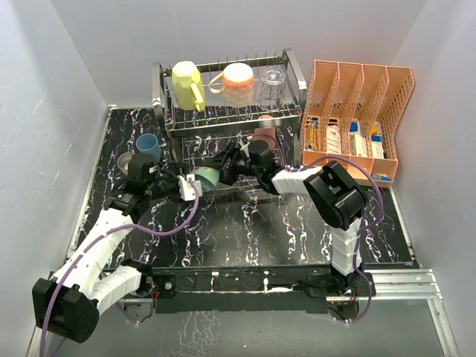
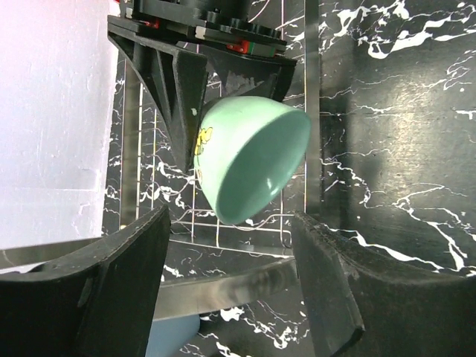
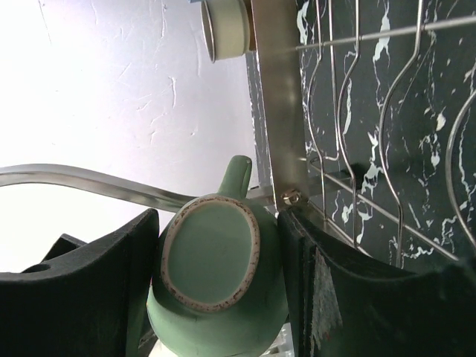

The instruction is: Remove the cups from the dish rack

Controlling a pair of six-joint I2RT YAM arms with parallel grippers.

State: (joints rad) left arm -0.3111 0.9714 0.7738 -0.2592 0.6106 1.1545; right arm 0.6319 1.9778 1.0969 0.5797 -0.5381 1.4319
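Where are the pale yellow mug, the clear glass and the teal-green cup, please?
pale yellow mug (image 1: 184, 80): top external view, on its body.
clear glass (image 1: 273, 80): top external view, on its side wall.
teal-green cup (image 2: 230, 130): left wrist view, on its outer wall.

No legible text anywhere; yellow mark on teal-green cup (image 2: 253, 156) unreadable.

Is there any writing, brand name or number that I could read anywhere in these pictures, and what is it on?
No text can be read in any view.
On the green cup: a small yellow mark, a picture rather than letters as far as I can tell.
On the packets in the orange organiser: printing too small to read.
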